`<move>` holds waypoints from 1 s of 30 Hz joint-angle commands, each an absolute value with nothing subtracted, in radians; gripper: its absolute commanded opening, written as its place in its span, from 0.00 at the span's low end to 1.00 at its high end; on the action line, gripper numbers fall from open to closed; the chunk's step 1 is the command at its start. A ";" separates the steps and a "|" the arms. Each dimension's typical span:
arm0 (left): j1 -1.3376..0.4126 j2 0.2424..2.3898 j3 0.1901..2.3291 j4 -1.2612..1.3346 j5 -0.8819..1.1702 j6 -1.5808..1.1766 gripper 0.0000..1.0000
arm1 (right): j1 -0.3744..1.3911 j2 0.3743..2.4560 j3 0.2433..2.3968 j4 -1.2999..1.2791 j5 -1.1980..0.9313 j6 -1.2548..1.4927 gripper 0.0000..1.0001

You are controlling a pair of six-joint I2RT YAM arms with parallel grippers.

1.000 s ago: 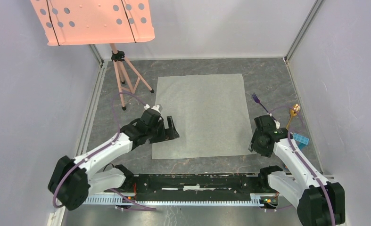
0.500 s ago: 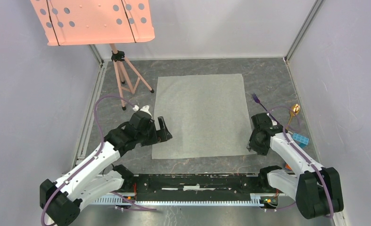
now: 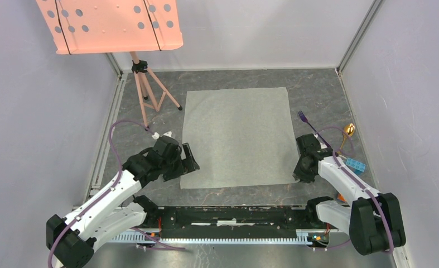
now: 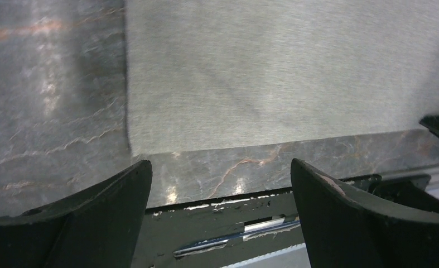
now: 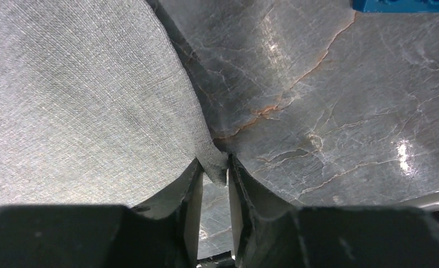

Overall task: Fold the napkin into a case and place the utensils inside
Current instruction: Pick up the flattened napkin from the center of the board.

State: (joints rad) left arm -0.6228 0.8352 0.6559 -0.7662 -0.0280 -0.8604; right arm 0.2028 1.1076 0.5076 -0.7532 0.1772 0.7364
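Found the napkin (image 3: 236, 137) spread flat in the middle of the table (image 3: 317, 89), unfolded, with no case formed yet. Noted both arms set at its near corners, probably to lift that edge together for a first fold. Saw the right end effector (image 5: 216, 173) at 5 o'clock of the cloth, nearly closed, pinching the rounded corner and puckering it off the surface. Saw the left end effector (image 3: 188, 158) at 7 o'clock, spread wide, gripping nothing, just short of a flat corner. Spotted the fork (image 3: 305, 120) at 3 o'clock beside the cloth's right edge, the spoon (image 3: 348, 130) beyond, a blue block (image 3: 355, 165) near; likely left aside until a pouch exists.
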 commanded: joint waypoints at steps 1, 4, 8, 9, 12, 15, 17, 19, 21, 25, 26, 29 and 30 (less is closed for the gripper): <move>-0.635 0.836 0.656 -0.913 -0.140 -1.031 1.00 | 0.201 1.145 0.453 -0.705 0.236 0.737 0.23; -0.646 0.866 0.683 -1.043 -0.225 -1.157 1.00 | 0.201 1.116 0.451 -0.703 0.230 0.737 0.12; -0.646 0.937 0.687 -1.115 -0.213 -1.301 0.78 | 0.201 1.094 0.450 -0.697 0.224 0.738 0.00; -0.646 0.953 0.677 -1.109 -0.199 -1.337 0.75 | 0.201 1.094 0.449 -0.694 0.222 0.737 0.00; -0.646 0.991 0.673 -1.076 -0.194 -1.411 0.72 | 0.200 1.098 0.448 -0.682 0.215 0.726 0.00; -0.646 1.043 0.690 -1.048 -0.203 -1.449 0.71 | 0.201 1.100 0.444 -0.666 0.197 0.718 0.00; -0.647 1.087 0.693 -1.045 -0.176 -1.484 0.68 | 0.200 1.101 0.446 -0.664 0.191 0.709 0.00; -0.650 1.108 0.668 -1.016 -0.149 -1.510 0.67 | 0.200 1.098 0.451 -0.666 0.193 0.699 0.00; -0.649 1.118 0.639 -0.965 -0.129 -1.517 0.66 | 0.201 1.091 0.451 -0.666 0.195 0.692 0.00; -0.650 1.162 0.631 -0.939 -0.143 -1.531 0.66 | 0.202 1.070 0.440 -0.661 0.191 0.690 0.00; -0.649 1.176 0.628 -0.928 -0.145 -1.531 0.66 | 0.202 1.067 0.436 -0.658 0.189 0.691 0.00; -0.649 1.215 0.622 -0.907 -0.142 -1.532 0.66 | 0.200 1.065 0.434 -0.656 0.186 0.692 0.00; -0.649 1.228 0.619 -0.894 -0.140 -1.530 0.66 | 0.200 1.066 0.434 -0.656 0.183 0.691 0.00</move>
